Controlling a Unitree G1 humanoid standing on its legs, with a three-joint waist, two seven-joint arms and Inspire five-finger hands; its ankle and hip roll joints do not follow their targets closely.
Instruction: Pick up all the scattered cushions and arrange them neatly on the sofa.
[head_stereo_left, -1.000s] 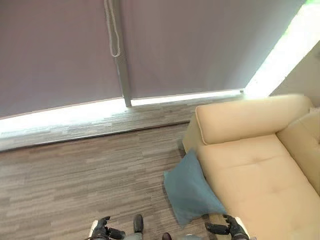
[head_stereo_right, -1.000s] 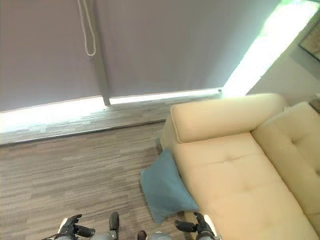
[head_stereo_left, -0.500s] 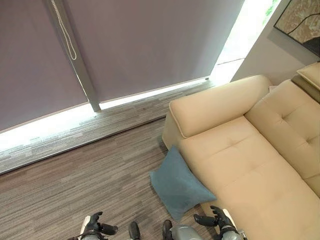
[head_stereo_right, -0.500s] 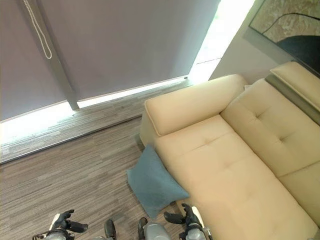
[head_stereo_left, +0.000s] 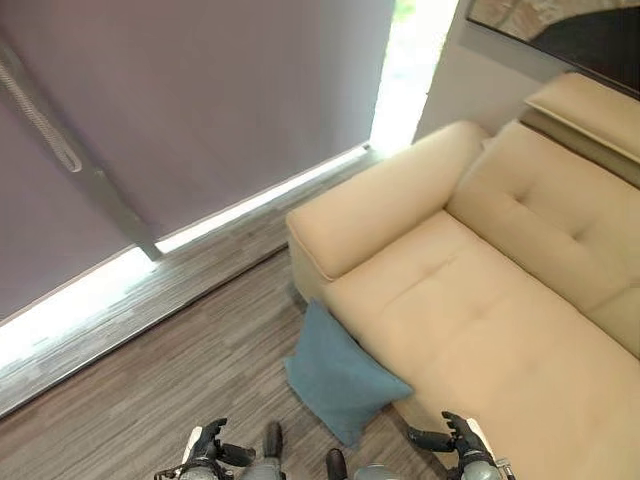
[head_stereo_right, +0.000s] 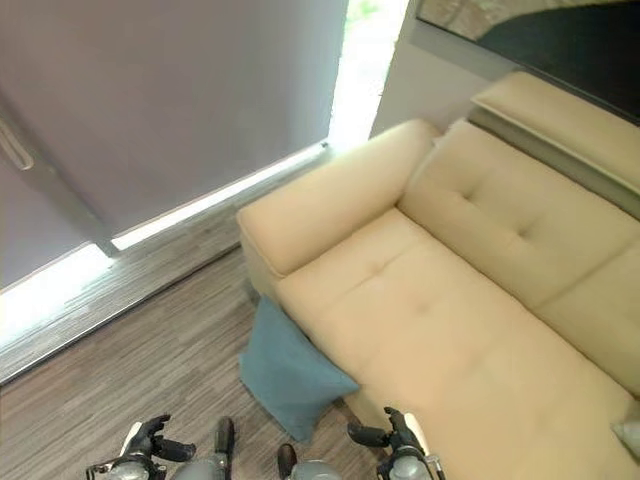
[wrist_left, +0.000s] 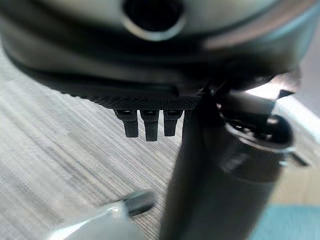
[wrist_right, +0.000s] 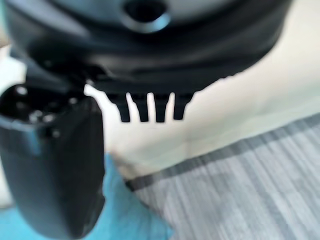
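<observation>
sofa (head_stereo_left: 480, 300): cream, tufted seat and back, armrest at the window end, seat bare
cushion (head_stereo_left: 340, 372): blue, square, on the floor, leaning against the sofa front just below the armrest corner, one corner pointing away from the sofa
second cushion (head_stereo_right: 628, 436): pale grey edge on the sofa seat at the far end from the armrest, mostly cut off
floor (head_stereo_left: 150, 370): grey-brown wood planks, in front of the sofa and running along the window
window blind (head_stereo_left: 200, 90): grey, lowered, beyond the armrest end of the sofa, bright strip of light under it
picture (head_stereo_right: 540, 25): dark framed, on the wall above the sofa back
left hand (head_stereo_left: 207, 451): well above the floor, well apart from the sofa, on the far side of the cushion from it; fingers relaxed, grasping nothing
right hand (head_stereo_left: 458, 442): at the sofa front edge, just beside the cushion's near corner, not touching it; fingers loose, thumb apart, nothing held
right wrist view: blue cushion (wrist_right: 125, 220) past the fingers, sofa base behind it
</observation>
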